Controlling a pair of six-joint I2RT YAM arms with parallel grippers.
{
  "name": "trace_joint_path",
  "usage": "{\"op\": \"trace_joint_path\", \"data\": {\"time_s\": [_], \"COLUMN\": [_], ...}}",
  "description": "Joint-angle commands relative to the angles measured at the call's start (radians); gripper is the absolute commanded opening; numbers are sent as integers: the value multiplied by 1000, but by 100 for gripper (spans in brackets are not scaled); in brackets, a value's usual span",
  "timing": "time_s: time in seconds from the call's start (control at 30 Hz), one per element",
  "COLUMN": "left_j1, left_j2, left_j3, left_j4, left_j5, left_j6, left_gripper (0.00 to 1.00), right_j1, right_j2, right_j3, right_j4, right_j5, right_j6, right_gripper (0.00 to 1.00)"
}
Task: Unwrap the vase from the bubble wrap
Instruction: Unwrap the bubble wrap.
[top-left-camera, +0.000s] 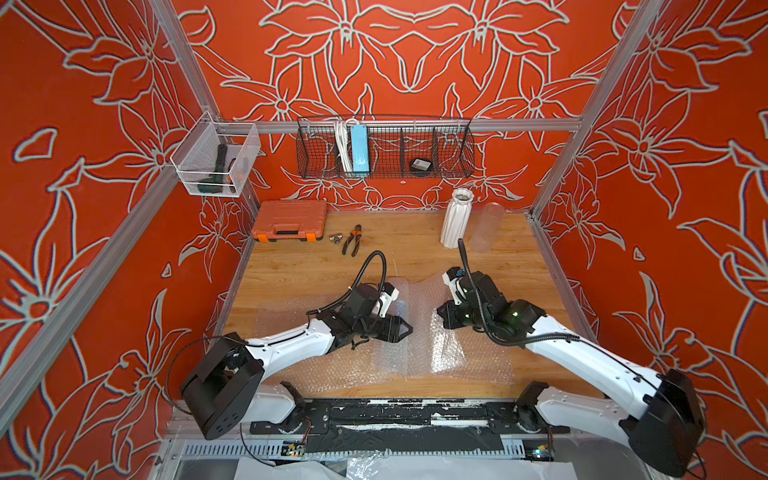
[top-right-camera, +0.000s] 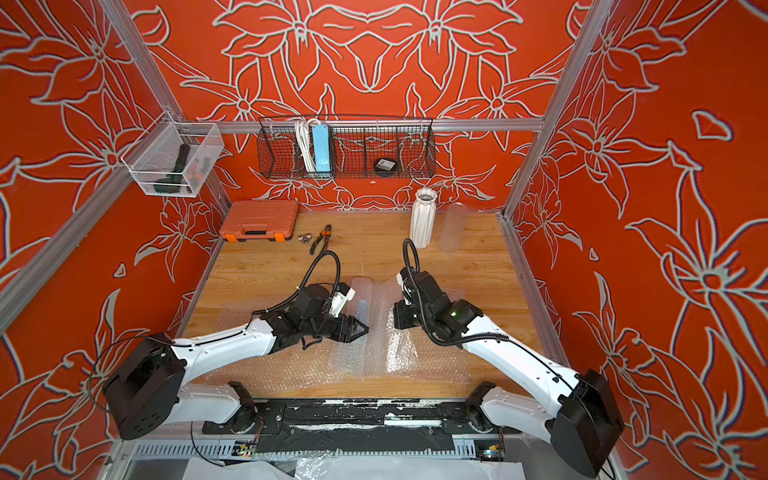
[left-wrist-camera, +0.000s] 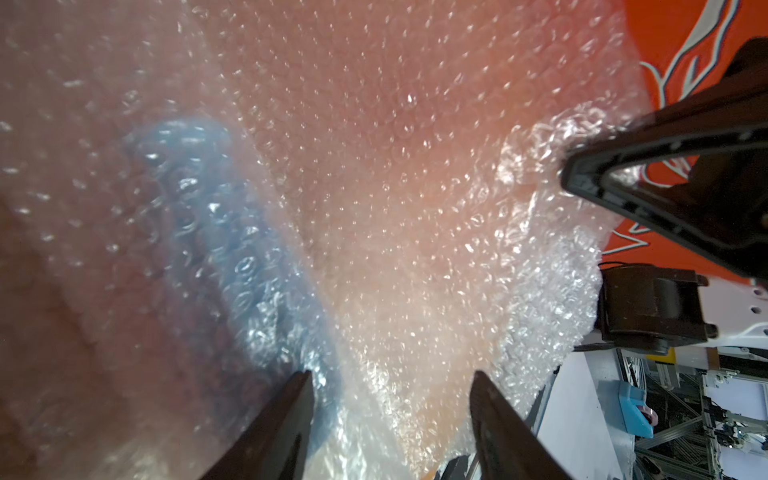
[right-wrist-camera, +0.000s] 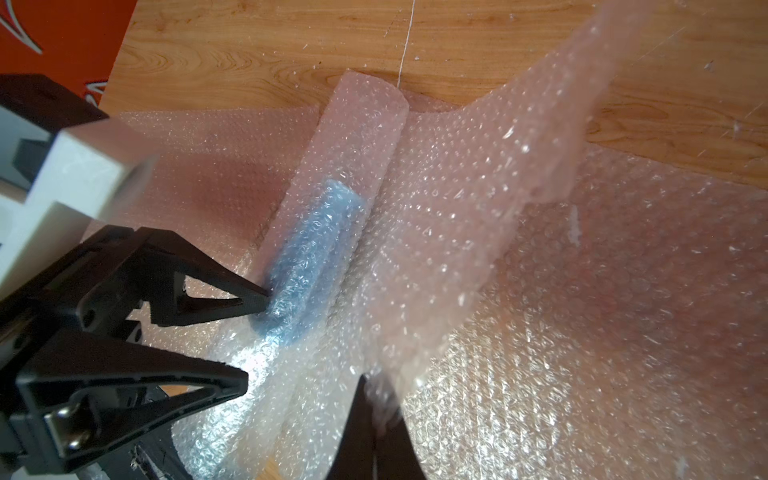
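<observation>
Mid-unwrap, I note my right tool (right-wrist-camera: 376, 399) pinching a raised bubble wrap (right-wrist-camera: 478, 187) flap, my left tool (right-wrist-camera: 257, 336) half-spread against the seemingly blue vase (right-wrist-camera: 316, 249); next, peel the flap away from the left tool.

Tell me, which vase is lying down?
The blue vase inside the bubble wrap; the white ribbed vase stands upright, bare, at the back.

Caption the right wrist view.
Left gripper, jaws open, beside the blue object rolled in bubble wrap; right gripper pinches the raised sheet.
</observation>
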Motion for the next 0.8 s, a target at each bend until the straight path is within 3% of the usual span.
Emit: {"op": "trace_joint_path", "data": {"time_s": [0.0,0.13,0.3,0.77], "left_j1": [-6,-6,-6,-6], "left_j2": [11,12,11,-37], "left_j3": [29,27,0,-17], "left_j4": [-76,-168,-194,-317], "left_j5": [-121,-254,-310,-602], "left_j6": [20,35,45,7], "left_gripper": [61,61,61,61], "right_j1": [-6,-7,-6,-7], "right_j2": [-2,-13,-26,-26], "right_j3": [8,9,14,41], "right_j4": [-12,-25,-36,-48], "right_j5": [13,26,43,34], "right_j6": [-13,-19,-24,-27], "right_gripper": [0,0,0,0]}}
